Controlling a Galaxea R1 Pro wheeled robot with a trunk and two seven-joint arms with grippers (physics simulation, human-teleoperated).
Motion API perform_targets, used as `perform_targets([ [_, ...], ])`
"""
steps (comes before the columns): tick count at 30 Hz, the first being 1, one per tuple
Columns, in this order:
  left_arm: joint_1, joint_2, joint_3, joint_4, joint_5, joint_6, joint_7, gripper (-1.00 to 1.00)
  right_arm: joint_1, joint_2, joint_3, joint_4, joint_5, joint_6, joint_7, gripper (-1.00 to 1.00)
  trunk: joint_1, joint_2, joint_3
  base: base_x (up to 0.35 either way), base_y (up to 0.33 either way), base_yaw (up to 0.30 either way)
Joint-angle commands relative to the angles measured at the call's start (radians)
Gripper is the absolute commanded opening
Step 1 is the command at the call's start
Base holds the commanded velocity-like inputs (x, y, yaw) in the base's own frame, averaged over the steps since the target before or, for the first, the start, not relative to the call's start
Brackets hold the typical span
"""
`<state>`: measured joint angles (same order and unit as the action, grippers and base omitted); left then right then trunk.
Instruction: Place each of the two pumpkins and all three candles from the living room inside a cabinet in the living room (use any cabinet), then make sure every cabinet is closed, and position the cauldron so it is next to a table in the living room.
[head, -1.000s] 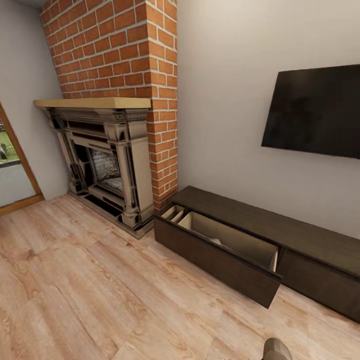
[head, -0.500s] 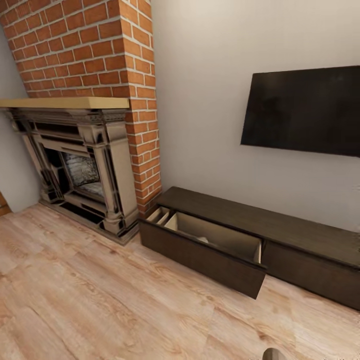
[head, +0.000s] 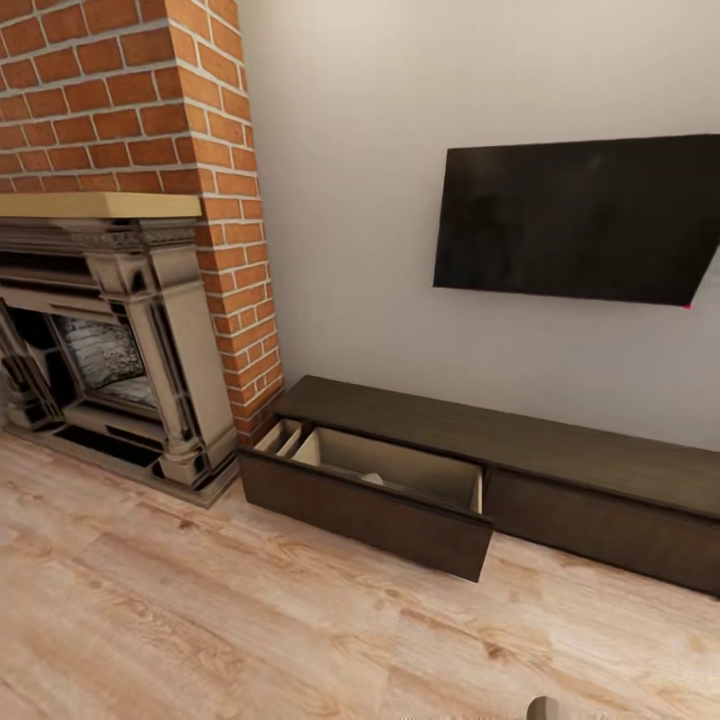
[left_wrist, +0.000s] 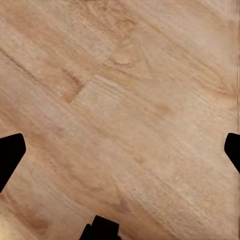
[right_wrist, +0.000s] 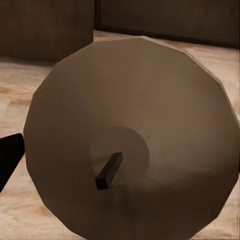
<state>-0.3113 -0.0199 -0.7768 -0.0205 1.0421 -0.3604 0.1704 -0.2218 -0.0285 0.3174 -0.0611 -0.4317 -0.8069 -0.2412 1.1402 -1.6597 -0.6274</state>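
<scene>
while cabinet (head: 520, 455) drawer (head: 370, 505) gapes | r gripper (right_wrist: 120, 165) clamped on candle (right_wrist: 132, 135) | l gripper (left_wrist: 120, 150) apart

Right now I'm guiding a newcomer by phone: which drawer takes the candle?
Find the red brick chimney; right of it, a long low dark brown wooden cabinet sits under the black wall screen. The drawer nearest the bricks is pulled out, showing its pale inside.
</scene>
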Motion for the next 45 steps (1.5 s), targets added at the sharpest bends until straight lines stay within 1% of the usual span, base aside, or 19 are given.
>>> perform_targets([
  [1, 0.0, 0.0, -0.009, -0.001, 0.003, -0.002, 0.007, 1.0, -0.001, 0.0, 0.009, 0.0, -0.005, -0.001, -0.006, -1.0, 0.0, 0.0, -0.001, 0.0, 0.0, -0.293],
  [6, 0.0, 0.0, -0.009, -0.001, 0.003, -0.002, 0.006, 1.0, -0.001, 0.001, 0.009, 0.0, -0.005, 0.001, -0.006, -1.0, 0.0, 0.0, -0.001, 0.046, 0.035, -0.293],
  [10, 0.0, -0.001, -0.01, -0.001, -0.001, 0.001, 0.0, 1.0, -0.001, 0.001, 0.009, 0.0, -0.006, 0.0, -0.008, -1.0, 0.0, 0.0, -0.001, 0.235, 0.193, -0.293],
  [15, 0.0, -0.001, -0.01, -0.001, -0.002, 0.007, -0.022, 1.0, -0.001, 0.001, 0.009, 0.0, -0.007, 0.002, -0.009, -1.0, 0.0, 0.0, -0.001, 0.267, 0.217, -0.293],
  [17, 0.001, -0.001, -0.01, -0.001, -0.003, 0.025, -0.047, 1.0, -0.001, 0.001, 0.009, 0.0, -0.007, 0.002, -0.008, -1.0, 0.0, 0.0, -0.001, 0.283, 0.212, -0.293],
  [18, 0.001, 0.0, -0.01, -0.001, -0.004, 0.051, -0.072, 1.0, -0.001, 0.001, 0.009, 0.0, -0.007, 0.002, -0.008, -1.0, 0.0, 0.0, -0.001, 0.286, 0.21, -0.293],
  [19, 0.0, 0.001, -0.01, -0.001, -0.004, 0.058, -0.079, 1.0, -0.001, 0.001, 0.009, 0.0, -0.007, 0.002, -0.007, -1.0, 0.0, 0.0, -0.001, 0.287, 0.21, -0.293],
  [26, 0.0, 0.001, -0.01, -0.001, -0.005, 0.072, -0.09, 1.0, -0.001, 0.001, 0.009, -0.001, -0.007, 0.006, -0.009, -1.0, 0.0, 0.0, -0.001, 0.288, 0.21, -0.28],
  [31, 0.0, 0.003, -0.009, -0.001, -0.004, 0.071, -0.09, 1.0, -0.001, 0.001, 0.008, -0.002, -0.008, 0.011, -0.011, -1.0, 0.0, 0.0, -0.002, 0.219, 0.17, -0.071],
  [37, 0.0, 0.006, -0.006, -0.002, 0.002, 0.059, -0.086, 1.0, -0.001, 0.011, 0.009, -0.002, -0.008, 0.01, -0.006, -1.0, 0.0, 0.0, -0.002, 0.017, 0.013, -0.004],
  [39, 0.0, 0.007, -0.005, -0.002, 0.001, 0.053, -0.085, 1.0, -0.002, 0.005, 0.002, -0.013, -0.01, 0.014, -0.01, -1.0, 0.0, 0.0, -0.002, 0.0, 0.0, 0.0],
  [40, 0.0, 0.007, -0.004, -0.002, 0.002, 0.035, -0.083, 1.0, -0.005, -0.001, 0.0, -0.04, -0.011, 0.016, -0.015, -1.0, 0.0, 0.0, -0.002, 0.0, 0.0, 0.0],
  [42, 0.0, 0.008, -0.004, -0.002, 0.003, 0.02, -0.082, 1.0, -0.008, -0.018, -0.001, -0.072, -0.012, 0.016, -0.023, -1.0, 0.0, 0.0, -0.002, 0.0, 0.0, 0.0],
  [43, 0.0, 0.008, -0.004, -0.001, 0.003, 0.014, -0.082, 1.0, -0.01, -0.033, -0.002, -0.1, -0.015, 0.017, -0.029, -1.0, 0.0, 0.0, -0.002, 0.0, 0.0, 0.0],
  [44, 0.0, 0.008, -0.004, -0.001, 0.003, 0.011, -0.081, 1.0, -0.011, -0.042, -0.003, -0.118, -0.018, 0.018, -0.033, -1.0, 0.0, 0.0, -0.002, 0.0, 0.0, 0.0],
  [45, 0.0, 0.008, -0.004, -0.001, 0.004, 0.008, -0.081, 1.0, -0.015, -0.056, -0.008, -0.156, -0.028, 0.025, -0.039, -1.0, 0.0, 0.0, -0.002, 0.0, 0.0, 0.0],
])
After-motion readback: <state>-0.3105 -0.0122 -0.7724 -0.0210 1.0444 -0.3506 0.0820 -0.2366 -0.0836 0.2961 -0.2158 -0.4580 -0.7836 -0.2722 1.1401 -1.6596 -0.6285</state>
